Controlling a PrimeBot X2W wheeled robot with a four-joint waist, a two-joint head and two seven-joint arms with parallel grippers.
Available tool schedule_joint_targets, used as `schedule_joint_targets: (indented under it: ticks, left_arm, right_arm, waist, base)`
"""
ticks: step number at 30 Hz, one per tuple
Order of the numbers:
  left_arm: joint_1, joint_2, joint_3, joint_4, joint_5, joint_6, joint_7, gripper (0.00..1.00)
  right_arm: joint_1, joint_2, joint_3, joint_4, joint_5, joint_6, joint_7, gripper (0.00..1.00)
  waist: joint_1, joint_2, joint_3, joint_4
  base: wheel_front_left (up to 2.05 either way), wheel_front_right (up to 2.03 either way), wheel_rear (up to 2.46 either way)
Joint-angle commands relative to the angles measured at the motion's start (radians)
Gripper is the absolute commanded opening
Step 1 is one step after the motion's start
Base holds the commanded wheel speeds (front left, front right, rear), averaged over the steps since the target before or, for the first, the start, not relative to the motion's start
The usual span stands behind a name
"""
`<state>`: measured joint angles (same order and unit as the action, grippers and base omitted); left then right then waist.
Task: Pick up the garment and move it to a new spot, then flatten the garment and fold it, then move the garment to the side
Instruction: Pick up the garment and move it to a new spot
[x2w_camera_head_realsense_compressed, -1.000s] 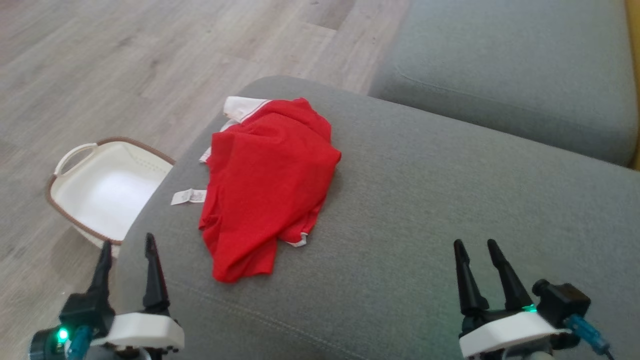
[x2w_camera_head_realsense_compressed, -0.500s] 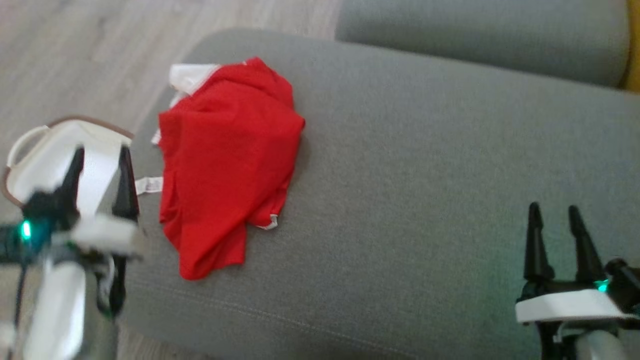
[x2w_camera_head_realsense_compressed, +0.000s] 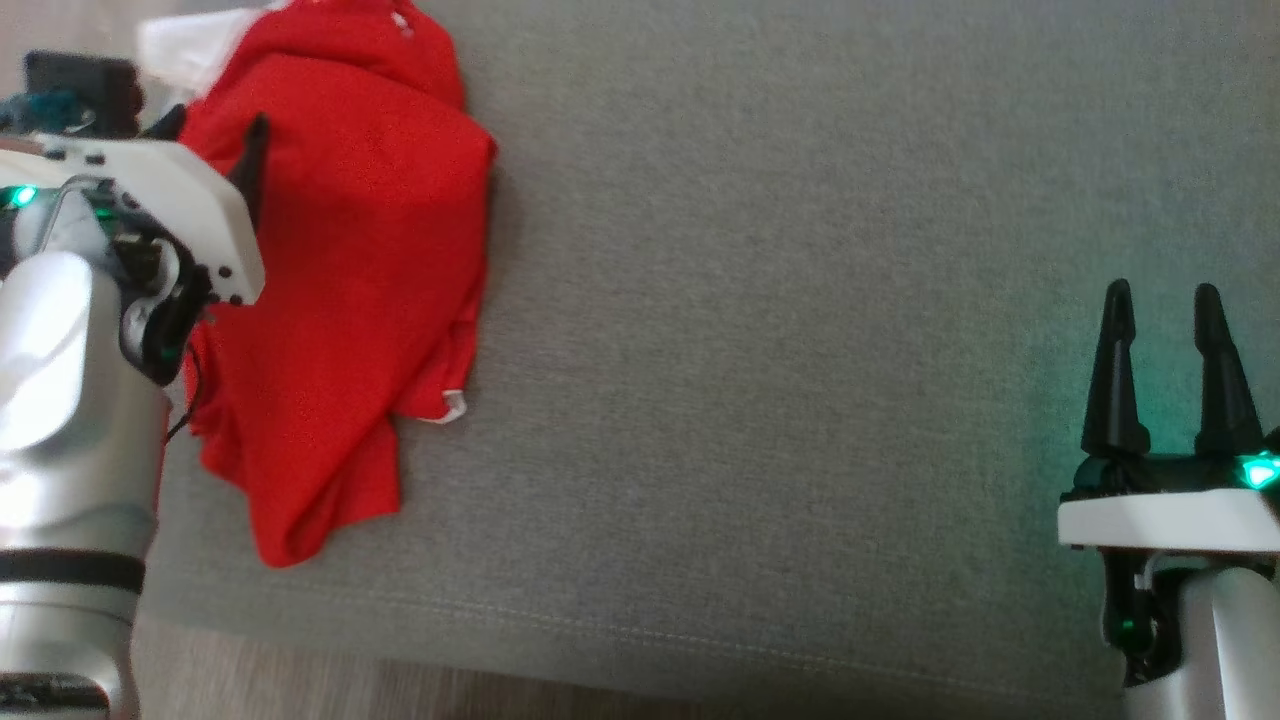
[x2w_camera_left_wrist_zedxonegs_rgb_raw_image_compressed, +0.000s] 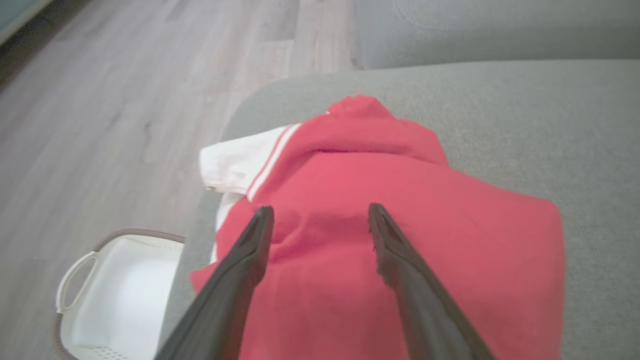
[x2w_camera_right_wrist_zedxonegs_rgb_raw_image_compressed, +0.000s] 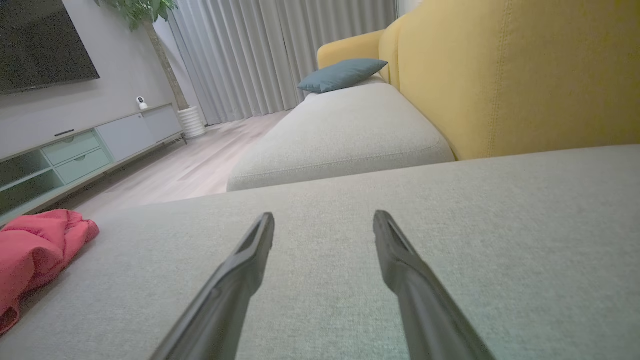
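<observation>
Left fingers (x2w_camera_left_wrist_zedxonegs_rgb_raw_image_compressed: 252, 250) are now over the red garment (x2w_camera_left_wrist_zedxonegs_rgb_raw_image_compressed: 450, 240) instead of short of it, spread wide, gripping nothing; right fingers (x2w_camera_head_realsense_compressed: 1115, 380) well away from it, released too.

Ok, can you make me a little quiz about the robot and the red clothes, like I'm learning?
1. True or false: the right gripper is holding the red garment.
2. The garment lies on: A) the grey sofa cushion; B) a table; C) a chair.
3. Fill in: the left gripper points its open fingers at the ____.
Key: 1 false, it is open and well apart from the garment. 2 A. 3 garment.
</observation>
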<state>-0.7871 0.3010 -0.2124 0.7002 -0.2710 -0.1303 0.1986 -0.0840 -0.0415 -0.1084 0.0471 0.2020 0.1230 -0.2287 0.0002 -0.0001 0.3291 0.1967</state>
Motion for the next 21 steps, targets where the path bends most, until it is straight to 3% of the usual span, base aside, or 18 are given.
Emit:
schedule_joint_targets:
  ticks: [1,6,12,13,15,21]
  left_arm:
    - [-0.05,0.074,0.005,-0.006,-0.034,0.0,0.024,1.0]
    - [-0.106,0.133,-0.088,0.062,-0.121,0.0,0.082,1.0]
    - [-0.138,0.156,-0.154,0.123,-0.187,0.0,0.097,1.0]
    - [-0.141,0.158,-0.163,0.133,-0.199,0.0,0.098,0.91]
    - [-0.146,0.158,-0.178,0.152,-0.218,0.0,0.105,0.0]
    - [-0.181,0.172,-0.19,0.19,-0.242,0.0,0.054,0.0]
  right_arm:
    - [-0.025,-0.009,0.03,-0.039,-0.005,0.008,-0.002,1.0]
    - [-0.038,-0.009,0.041,-0.042,-0.002,0.008,-0.005,1.0]
    - [-0.048,-0.009,0.047,-0.037,0.002,0.008,-0.01,1.0]
    - [-0.05,-0.009,0.048,-0.037,0.002,0.008,-0.011,1.0]
    - [-0.055,-0.009,0.05,-0.035,0.003,0.008,-0.011,1.0]
    - [-0.061,-0.009,0.053,-0.021,0.014,0.008,-0.017,1.0]
  waist:
    - [-0.0002,0.0001,0.053,-0.043]
    - [-0.0002,0.0001,0.082,-0.068]
    - [-0.0002,0.0001,0.095,-0.082]
    - [-0.0002,0.0001,0.097,-0.084]
    - [-0.0002,0.0001,0.1,-0.087]
    - [-0.0002,0.0001,0.092,-0.086]
  base:
    - [0.0,0.0,0.0]
    - [0.0,0.0,0.0]
    - [0.0,0.0,0.0]
    - [0.0,0.0,0.0]
    - [0.0,0.0,0.0]
    - [0.0,0.0,0.0]
